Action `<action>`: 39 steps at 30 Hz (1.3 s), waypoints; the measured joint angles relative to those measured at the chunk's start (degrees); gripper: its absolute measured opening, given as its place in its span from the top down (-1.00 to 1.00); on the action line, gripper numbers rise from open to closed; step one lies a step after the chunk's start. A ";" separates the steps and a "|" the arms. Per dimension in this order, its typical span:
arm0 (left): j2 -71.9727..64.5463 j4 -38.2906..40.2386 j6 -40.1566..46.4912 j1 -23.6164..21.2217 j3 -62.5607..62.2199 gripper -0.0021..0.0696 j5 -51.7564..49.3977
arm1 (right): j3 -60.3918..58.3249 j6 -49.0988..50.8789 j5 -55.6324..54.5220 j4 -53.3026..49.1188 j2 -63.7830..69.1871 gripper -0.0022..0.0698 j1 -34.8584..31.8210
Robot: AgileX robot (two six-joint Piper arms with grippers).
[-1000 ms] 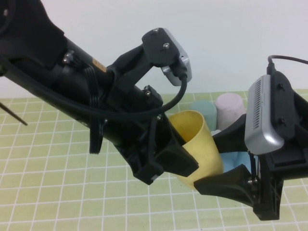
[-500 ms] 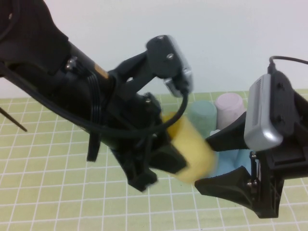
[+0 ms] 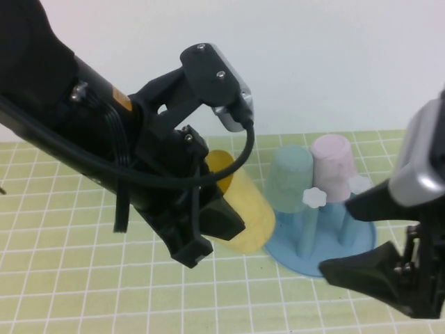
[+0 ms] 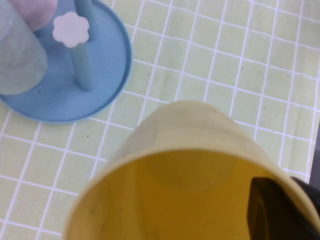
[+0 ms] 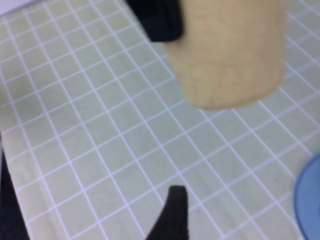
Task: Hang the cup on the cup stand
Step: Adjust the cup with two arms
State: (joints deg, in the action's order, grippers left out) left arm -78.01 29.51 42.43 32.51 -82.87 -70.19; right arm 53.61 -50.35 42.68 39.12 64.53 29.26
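Observation:
My left gripper (image 3: 221, 224) is shut on the rim of the yellow cup (image 3: 245, 206), one finger inside and one outside, and holds it tilted above the mat just left of the cup stand (image 3: 351, 240). In the left wrist view the cup (image 4: 190, 165) fills the foreground, with a finger (image 4: 277, 210) inside it. The blue stand (image 4: 102, 75) has a free peg with a white knob (image 3: 314, 197). My right gripper (image 3: 335, 236) is open and empty at the lower right, in front of the stand. The cup (image 5: 230, 50) also shows in the right wrist view.
A mint-green cup (image 3: 290, 177) and a pale pink cup (image 3: 332, 165) sit upside down on the stand's far pegs. The green checked mat (image 3: 69, 278) covers the table. The dish rim (image 5: 311, 200) shows in the right wrist view.
The left arm has carried the yellow cup left, out from between the right gripper's fingers. The right gripper has drawn back to the right, uncovering the stand.

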 joint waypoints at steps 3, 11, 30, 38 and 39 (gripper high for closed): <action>0.13 0.93 -0.14 0.00 0.42 0.92 0.11 | 0.00 6.87 0.76 -4.58 -1.81 -0.98 0.00; 1.60 3.18 0.58 0.00 7.43 0.93 3.47 | -2.08 20.46 0.90 -8.59 -7.43 -0.98 0.00; 6.02 27.58 17.73 0.10 23.69 0.93 29.29 | -21.83 82.54 -40.80 16.52 -14.91 -0.98 0.00; 6.02 48.14 36.88 9.92 26.33 0.91 47.73 | -22.05 83.76 -44.61 33.09 -14.91 -0.99 0.00; 6.46 52.97 41.82 13.85 26.40 0.91 54.36 | -22.05 83.76 -44.88 33.44 -14.91 -0.99 0.00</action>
State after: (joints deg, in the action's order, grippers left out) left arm -71.55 82.48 84.26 46.36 -56.46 -15.83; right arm 31.55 33.41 -2.20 72.57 49.62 29.26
